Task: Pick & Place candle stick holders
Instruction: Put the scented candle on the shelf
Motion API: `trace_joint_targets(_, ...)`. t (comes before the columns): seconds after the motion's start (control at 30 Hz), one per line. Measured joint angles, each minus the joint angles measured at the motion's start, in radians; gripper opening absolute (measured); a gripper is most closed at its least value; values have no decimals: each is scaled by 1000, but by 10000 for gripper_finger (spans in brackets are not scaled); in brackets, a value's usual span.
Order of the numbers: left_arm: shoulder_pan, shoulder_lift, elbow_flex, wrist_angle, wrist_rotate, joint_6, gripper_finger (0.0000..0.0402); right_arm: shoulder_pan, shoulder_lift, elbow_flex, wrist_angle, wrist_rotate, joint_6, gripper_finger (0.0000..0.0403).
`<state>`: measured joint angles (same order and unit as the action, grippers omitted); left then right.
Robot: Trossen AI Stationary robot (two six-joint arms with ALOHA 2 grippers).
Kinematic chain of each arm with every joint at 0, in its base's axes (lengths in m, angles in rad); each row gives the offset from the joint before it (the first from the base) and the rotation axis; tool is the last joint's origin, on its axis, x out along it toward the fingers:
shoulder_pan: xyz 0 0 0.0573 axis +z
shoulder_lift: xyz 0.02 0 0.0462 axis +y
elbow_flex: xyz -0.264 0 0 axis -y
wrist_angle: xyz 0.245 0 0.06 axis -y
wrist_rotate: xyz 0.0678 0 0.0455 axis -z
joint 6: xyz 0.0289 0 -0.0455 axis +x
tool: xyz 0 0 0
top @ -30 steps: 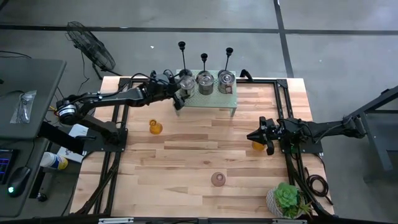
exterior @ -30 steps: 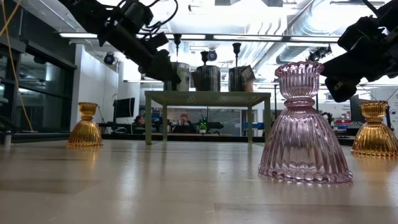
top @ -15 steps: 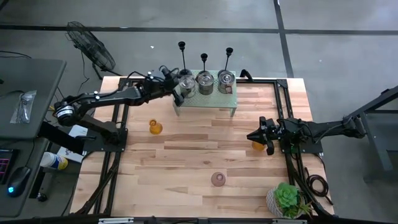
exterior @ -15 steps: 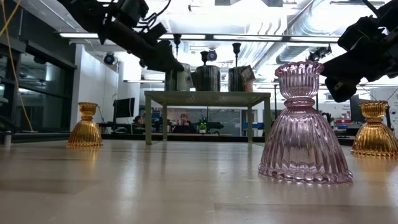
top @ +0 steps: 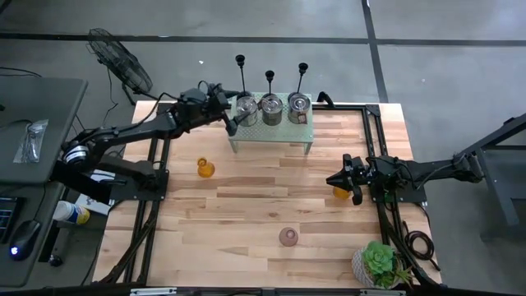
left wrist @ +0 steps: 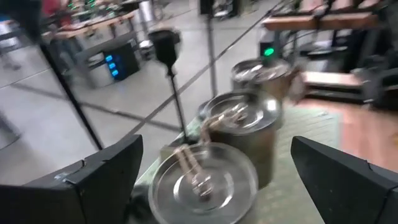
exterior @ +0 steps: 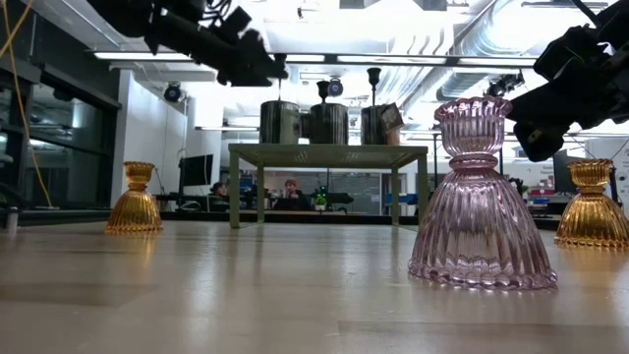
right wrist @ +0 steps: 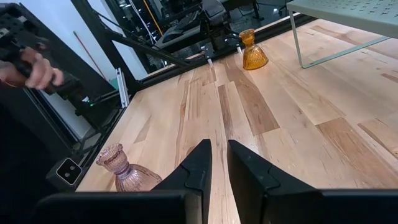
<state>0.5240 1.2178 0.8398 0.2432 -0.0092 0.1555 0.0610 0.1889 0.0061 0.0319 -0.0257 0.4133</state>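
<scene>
Three thin black candle stick holders point(top: 240, 70) point(top: 269, 82) point(top: 302, 74) rise behind three lidded metal tins point(top: 271, 107) on a green stand point(top: 271, 136) at the table's far side. The tins hide their feet. In the left wrist view the nearest stem point(left wrist: 176, 99) stands just beyond the front tin point(left wrist: 202, 180). My left gripper point(top: 231, 121) point(left wrist: 214, 186) hovers open, high at the stand's left end, above the tin tops point(exterior: 260, 69). My right gripper point(top: 333, 181) point(right wrist: 214, 168) is shut, raised at the table's right.
An amber glass holder point(top: 205, 168) stands left of centre, another point(top: 339, 193) lies under my right gripper, and a pink one point(top: 288, 237) stands toward the near edge. A potted plant point(top: 378, 265) sits at the near right corner. A person's hand point(right wrist: 31, 71) shows beyond the table.
My left gripper has risen from beside the left tin to above the tins' tops, drifting a little toward the table's far left and tipping up toward level. It has stayed open. The tins and candle stick holders have not moved.
</scene>
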Motion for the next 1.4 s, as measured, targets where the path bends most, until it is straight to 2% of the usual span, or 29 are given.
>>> trace_joint_targets(0.17,0,-52,0,-33,153,-2,386,0,0,0,0,0,0,44)
trace_joint_targets(0.4,-1,-58,0,-209,342,-2,292,0,0,0,0,0,0,44)
trace_joint_targets(0.63,0,-31,0,-293,341,21,188,0,0,0,0,0,0,44)
trace_joint_targets(0.83,-1,36,0,-290,336,21,129,0,0,0,0,0,0,44)
trace_joint_targets(1.1,0,93,0,-238,260,14,89,0,0,0,0,0,0,44)
trace_joint_targets(1.4,0,94,0,-217,158,-3,78,0,0,0,0,0,0,44)
